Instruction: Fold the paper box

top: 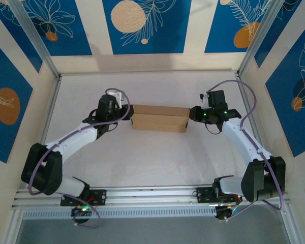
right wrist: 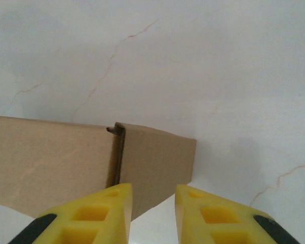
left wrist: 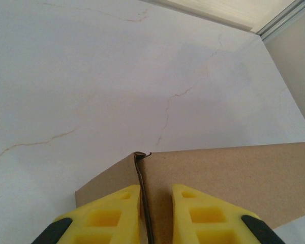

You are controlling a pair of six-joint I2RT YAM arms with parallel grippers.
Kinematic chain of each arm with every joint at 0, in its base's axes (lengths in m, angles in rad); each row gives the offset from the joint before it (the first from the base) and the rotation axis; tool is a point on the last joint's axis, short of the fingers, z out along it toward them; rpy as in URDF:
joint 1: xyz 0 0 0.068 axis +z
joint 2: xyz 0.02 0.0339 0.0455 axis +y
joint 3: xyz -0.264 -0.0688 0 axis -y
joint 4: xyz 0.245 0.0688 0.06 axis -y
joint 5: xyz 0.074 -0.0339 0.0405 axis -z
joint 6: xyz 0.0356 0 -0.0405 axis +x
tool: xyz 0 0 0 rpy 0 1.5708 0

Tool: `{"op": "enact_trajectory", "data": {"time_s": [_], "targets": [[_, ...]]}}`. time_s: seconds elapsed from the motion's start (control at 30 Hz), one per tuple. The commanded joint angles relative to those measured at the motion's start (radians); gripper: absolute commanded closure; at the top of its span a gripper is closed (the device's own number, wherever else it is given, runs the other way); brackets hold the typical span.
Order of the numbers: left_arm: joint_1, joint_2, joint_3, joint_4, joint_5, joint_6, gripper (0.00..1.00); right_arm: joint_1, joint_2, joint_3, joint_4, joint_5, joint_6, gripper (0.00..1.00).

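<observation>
The paper box point(top: 160, 122) is a shallow brown cardboard box lying lengthwise in the middle of the white table. My left gripper point(top: 128, 111) is at its left end. In the left wrist view the yellow fingers point(left wrist: 112, 213) of the left gripper point(left wrist: 155, 189) straddle the box's point(left wrist: 234, 178) folded corner seam and are closed narrowly on it. My right gripper point(top: 191, 115) is at the right end. In the right wrist view the right gripper point(right wrist: 153, 188) stands open over the box's point(right wrist: 46, 157) end wall, with bare table showing in the gap.
The white marbled table point(top: 157, 162) is fenced by a metal frame point(top: 51, 66) and blue patterned panels. Both arm bases sit on a rail point(top: 152, 195) at the near edge. Open table lies in front of and behind the box.
</observation>
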Motion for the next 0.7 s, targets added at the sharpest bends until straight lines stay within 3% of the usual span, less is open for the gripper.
{"op": "enact_trajectory", "data": {"time_s": [0.0, 0.2, 0.33, 0.5, 0.67], "targets": [[-0.012, 0.099, -0.091, -0.326, -0.041, 0.005, 0.81, -0.002, -0.016, 0.011, -0.174, 0.04, -0.019, 0.67], [-0.012, 0.097, -0.069, -0.344, -0.046, 0.004, 0.81, -0.052, -0.098, 0.051, -0.121, -0.137, 0.046, 0.63], [-0.011, 0.105, -0.06, -0.345, -0.046, 0.003, 0.81, -0.102, -0.037, 0.065, -0.105, -0.335, 0.139, 0.51], [-0.012, 0.106, -0.052, -0.352, -0.049, 0.007, 0.81, -0.064, 0.038, 0.06, -0.069, -0.349, 0.147, 0.41], [-0.012, 0.11, -0.046, -0.36, -0.051, 0.016, 0.81, -0.04, 0.132, 0.079, -0.102, -0.27, 0.129, 0.45]]}}
